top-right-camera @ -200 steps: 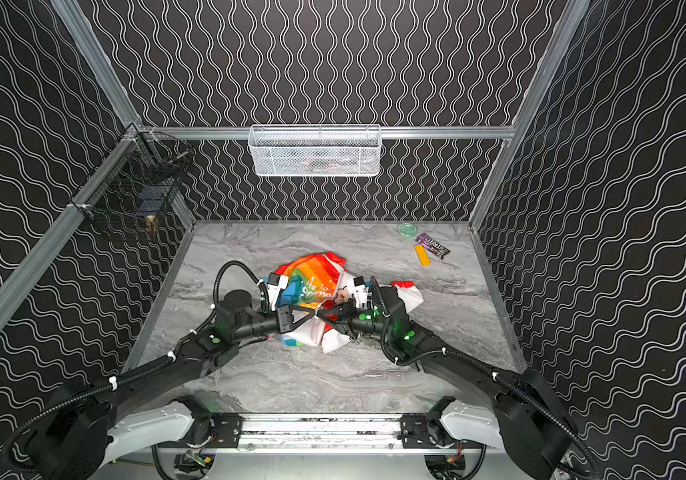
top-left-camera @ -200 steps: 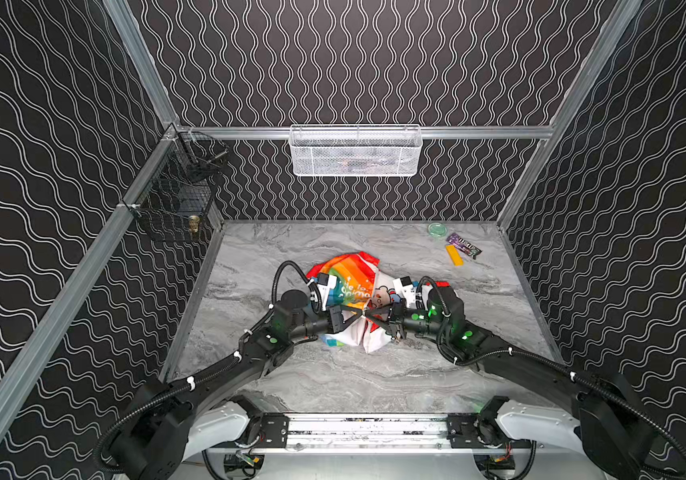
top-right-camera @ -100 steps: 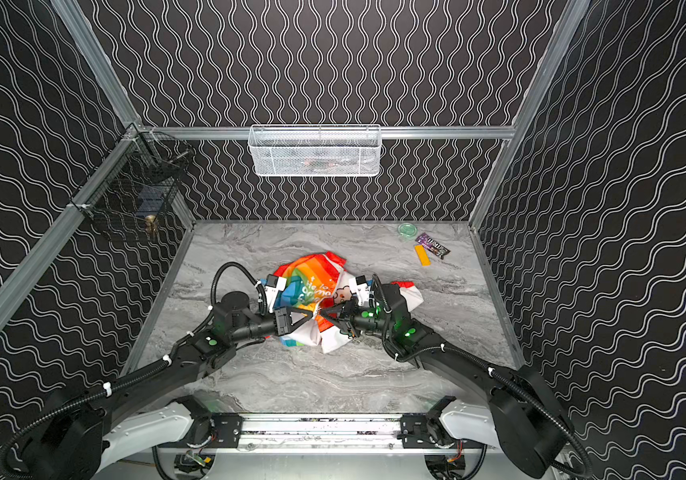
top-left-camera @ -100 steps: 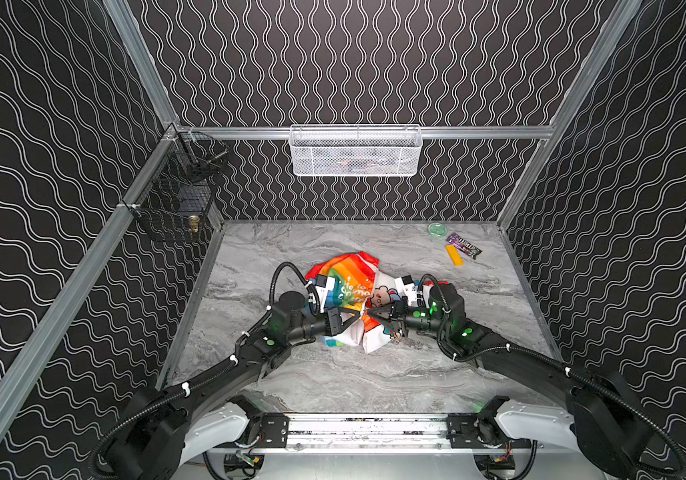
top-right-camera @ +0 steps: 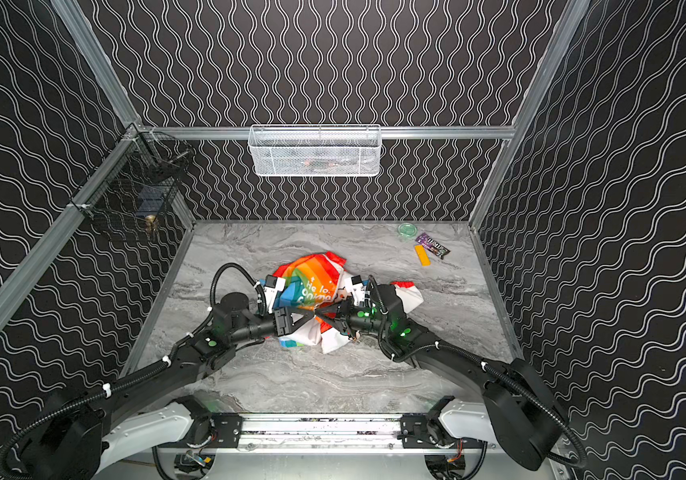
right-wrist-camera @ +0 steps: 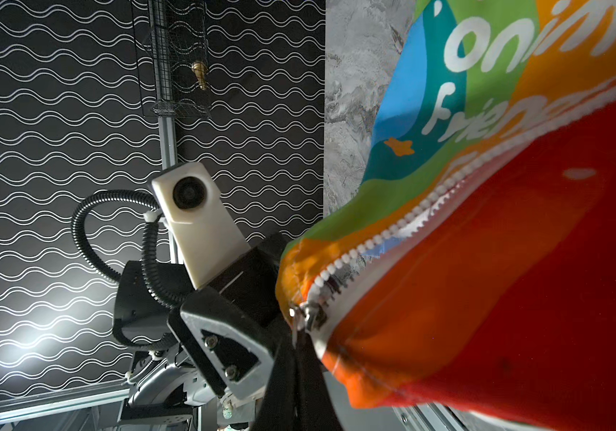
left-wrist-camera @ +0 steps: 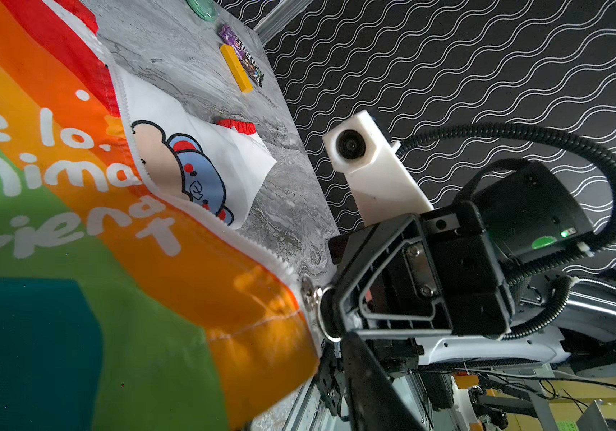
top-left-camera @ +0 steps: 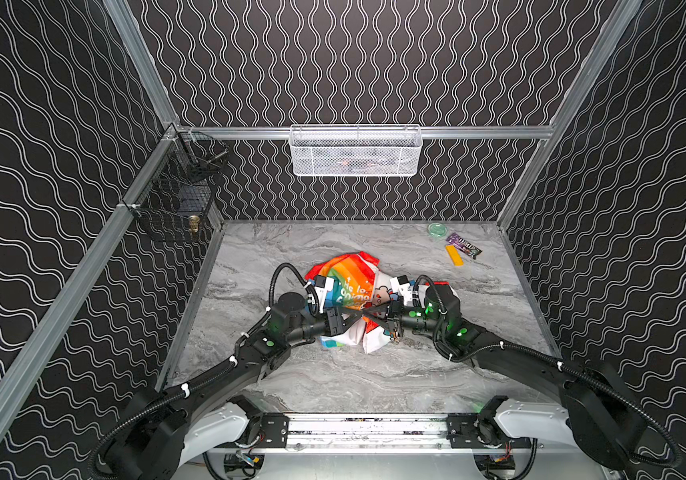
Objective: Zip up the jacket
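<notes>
The jacket (top-left-camera: 345, 286) is lying crumpled near the middle of the grey marbled table (top-left-camera: 333, 374), a little toward the near side. Its rainbow stripes with white letters are facing up, and the white lining (left-wrist-camera: 187, 175) with a cartoon animal is showing on the right of the open front. The two arms are reaching in from the near side, and their tips are meeting over the near part of the jacket. The right gripper (top-left-camera: 374, 316) is pressing its jaws together on the metal zipper pull (left-wrist-camera: 324, 317), which is sitting at the hem (right-wrist-camera: 366, 369), at the end of the white zipper teeth (right-wrist-camera: 373, 242). Beyond the pull the two rows of teeth are standing apart. The left gripper (top-left-camera: 354, 318) is standing just beside the right one, at the orange corner of the hem. Its jaws are looking somewhat apart, and I cannot tell whether they are touching the cloth. In the far right corner a green round lid (top-left-camera: 437, 229), a purple wrapper (top-left-camera: 464, 245) and a yellow block (top-left-camera: 454, 254) are lying close together, well apart from the jacket.
</notes>
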Available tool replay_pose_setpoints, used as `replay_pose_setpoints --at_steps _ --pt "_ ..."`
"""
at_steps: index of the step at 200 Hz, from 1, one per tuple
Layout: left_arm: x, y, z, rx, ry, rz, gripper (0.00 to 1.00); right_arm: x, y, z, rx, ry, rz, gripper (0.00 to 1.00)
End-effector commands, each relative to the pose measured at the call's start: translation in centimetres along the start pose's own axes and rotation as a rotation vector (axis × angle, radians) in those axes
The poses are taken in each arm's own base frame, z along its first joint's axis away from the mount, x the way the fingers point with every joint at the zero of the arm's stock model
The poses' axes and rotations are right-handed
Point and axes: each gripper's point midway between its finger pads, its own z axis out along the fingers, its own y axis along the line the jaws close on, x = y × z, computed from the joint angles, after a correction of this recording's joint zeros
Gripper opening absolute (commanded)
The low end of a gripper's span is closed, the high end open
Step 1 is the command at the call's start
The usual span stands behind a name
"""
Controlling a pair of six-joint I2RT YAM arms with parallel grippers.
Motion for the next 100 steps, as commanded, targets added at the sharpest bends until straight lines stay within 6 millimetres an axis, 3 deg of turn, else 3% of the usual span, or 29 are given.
replay_pose_setpoints --at_steps 1,17,100 --pt "-1.07 -0.76 0.07 0.032 -0.046 0.007 0.42 -0.07 1.78 0.2 -0.062 -0.001 -0.017 0.0" --pt "-1.16 -0.56 0.21 0.029 -0.051 -0.002 0.39 0.08 1.76 0.25 -0.074 0.003 -0.009 0.0" --pt "-0.86 0.04 0.76 0.032 -0.042 -0.024 0.06 0.6 1.91 -0.12 -0.107 0.008 0.008 0.0"
